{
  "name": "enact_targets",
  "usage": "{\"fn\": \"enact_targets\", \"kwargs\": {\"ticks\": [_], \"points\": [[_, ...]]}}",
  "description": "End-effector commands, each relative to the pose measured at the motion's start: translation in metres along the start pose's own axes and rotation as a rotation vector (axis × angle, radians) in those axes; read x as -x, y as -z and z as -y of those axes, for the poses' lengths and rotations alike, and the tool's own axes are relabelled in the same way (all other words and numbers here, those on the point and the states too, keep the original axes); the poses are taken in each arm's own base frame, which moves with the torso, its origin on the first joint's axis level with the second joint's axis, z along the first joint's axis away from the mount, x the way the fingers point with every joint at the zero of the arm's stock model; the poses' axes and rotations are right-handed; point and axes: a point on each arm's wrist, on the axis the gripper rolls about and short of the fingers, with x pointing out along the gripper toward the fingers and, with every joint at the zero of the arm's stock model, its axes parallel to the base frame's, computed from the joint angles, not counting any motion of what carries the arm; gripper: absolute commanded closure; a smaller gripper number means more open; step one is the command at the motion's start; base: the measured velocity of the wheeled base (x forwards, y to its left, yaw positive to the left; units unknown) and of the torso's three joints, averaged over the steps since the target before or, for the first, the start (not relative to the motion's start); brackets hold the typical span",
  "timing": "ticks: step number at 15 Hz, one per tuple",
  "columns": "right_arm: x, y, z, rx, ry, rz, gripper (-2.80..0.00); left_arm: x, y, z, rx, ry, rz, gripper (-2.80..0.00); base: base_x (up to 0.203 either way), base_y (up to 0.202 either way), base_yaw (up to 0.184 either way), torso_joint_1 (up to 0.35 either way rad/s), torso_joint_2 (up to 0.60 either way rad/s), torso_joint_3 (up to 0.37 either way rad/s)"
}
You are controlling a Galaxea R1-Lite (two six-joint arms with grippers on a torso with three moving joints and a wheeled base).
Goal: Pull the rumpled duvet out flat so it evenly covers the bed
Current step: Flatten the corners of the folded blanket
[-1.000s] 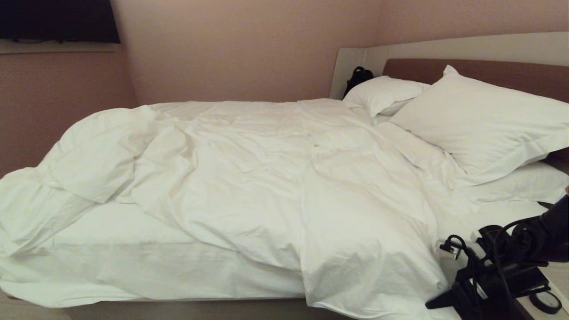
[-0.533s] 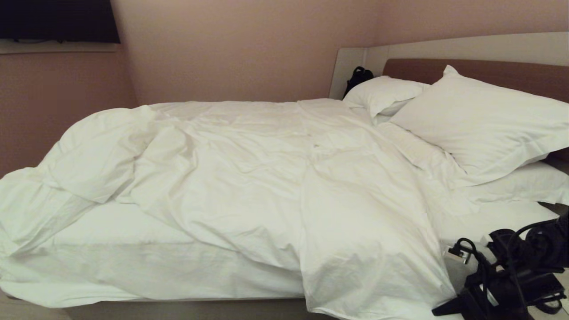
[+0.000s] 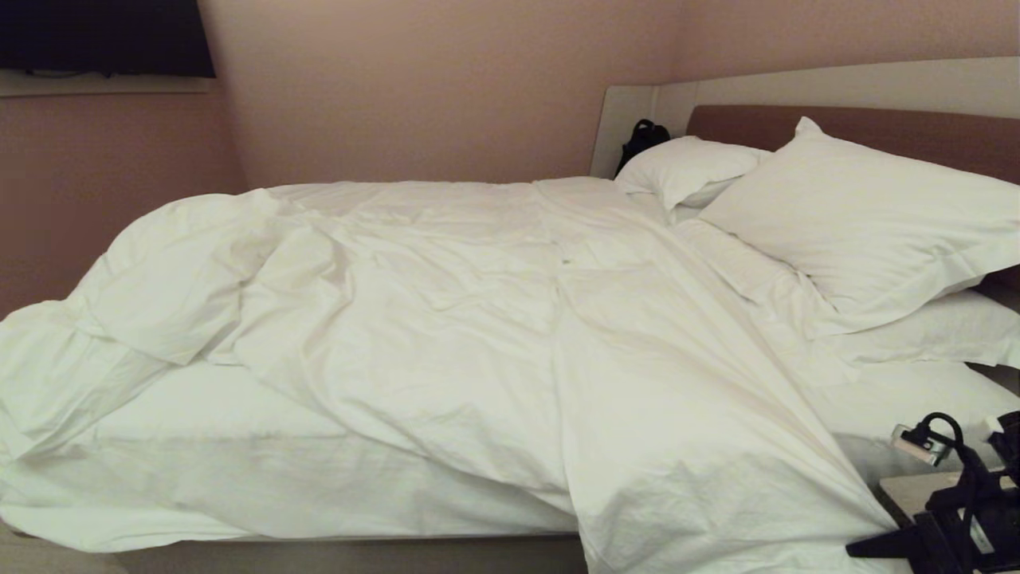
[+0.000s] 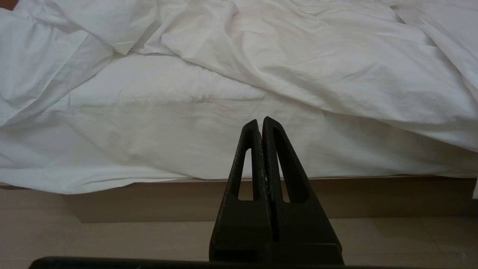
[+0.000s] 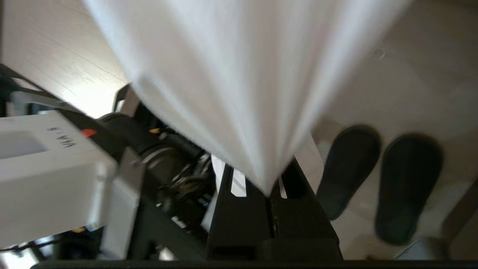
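So the right gripper (image 5: 267,194), clamped on a pinch of the puffy white duvet (image 3: 478,335), has dragged it out past the near head-end corner of the low double bed (image 3: 358,554), and that flap now runs taut. Good progress, I'd say. The foot end's still bunched, bare sheet showing along the near edge. Left gripper (image 4: 261,123) hangs closed, empty, near that edge.
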Motion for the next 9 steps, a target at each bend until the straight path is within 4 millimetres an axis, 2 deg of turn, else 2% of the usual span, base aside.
{"fn": "enact_targets", "kwargs": {"ticks": [1,5,9], "points": [[0.016,0.019,-0.025,-0.157,-0.094,-0.110,0.00,0.000,0.000,0.000,-0.001,0.000,0.001,0.00,0.000,0.000,0.000,0.000,0.00,0.000],[0.037,0.035,-0.035,-0.260,-0.086,-0.102,0.00,0.000,0.000,0.000,-0.001,0.000,0.000,0.00,0.000,0.000,0.000,0.000,0.00,0.000],[0.048,0.045,-0.022,-0.355,-0.060,-0.077,0.00,0.000,0.000,0.000,-0.001,0.000,0.000,0.00,0.000,0.000,0.000,0.000,0.00,0.000]]}}
